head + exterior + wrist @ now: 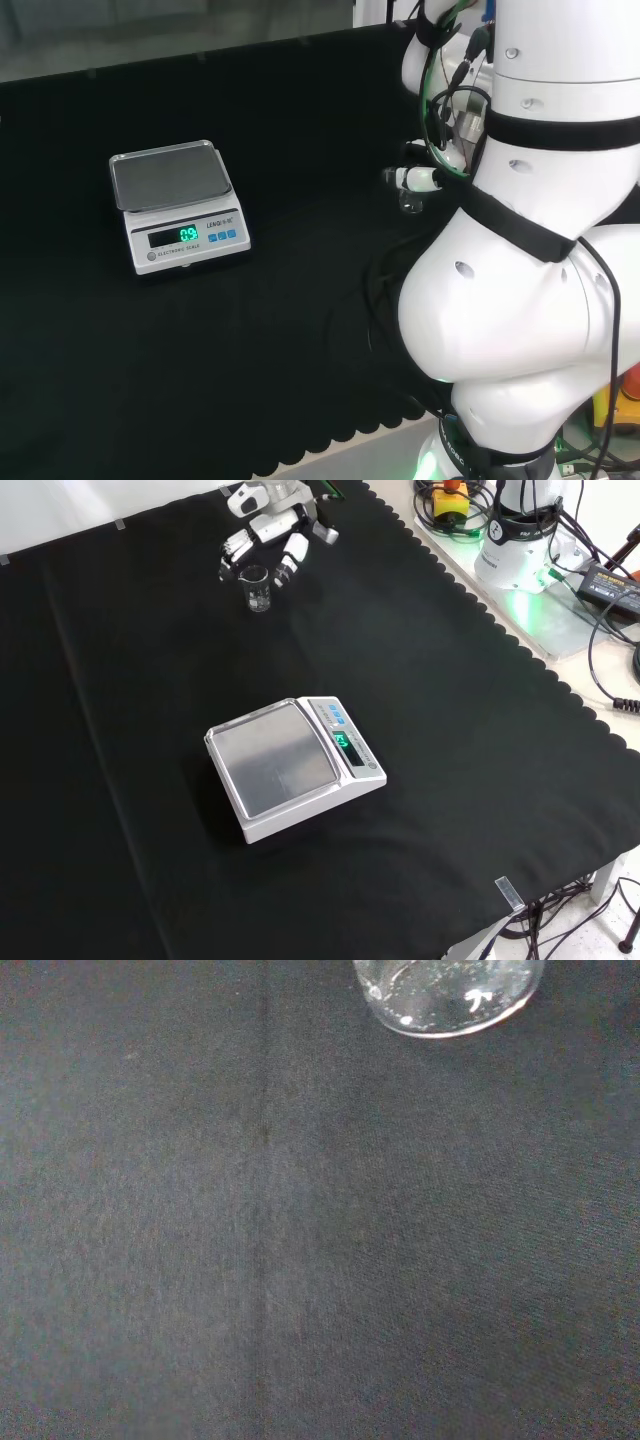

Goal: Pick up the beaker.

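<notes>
a small clear beaker [257, 586] stands upright on the black cloth [420, 730] at about eleven o'clock in the front view, well apart from the white electronic scale [295, 768] at the middle of the bench. the robot's hand [268, 535] hangs just above and behind the glass, its fingers [290, 559] spread and reaching down on either side of the rim, holding nothing; whether any fingertip already touches the wall cannot be told. the spread looks chosen to leave room for the beaker between fingers and thumb before they close. in the head view the hand [418, 178] and the glass [411, 202] sit at about two o'clock, tucked beside the arm's white links [520, 270]. the wrist camera catches the beaker's round base [450, 995] resting flat on the cloth, so the lift appears not yet begun. clear, thin glass of this kind would likely slip if the grasp lands off centre.
</notes>
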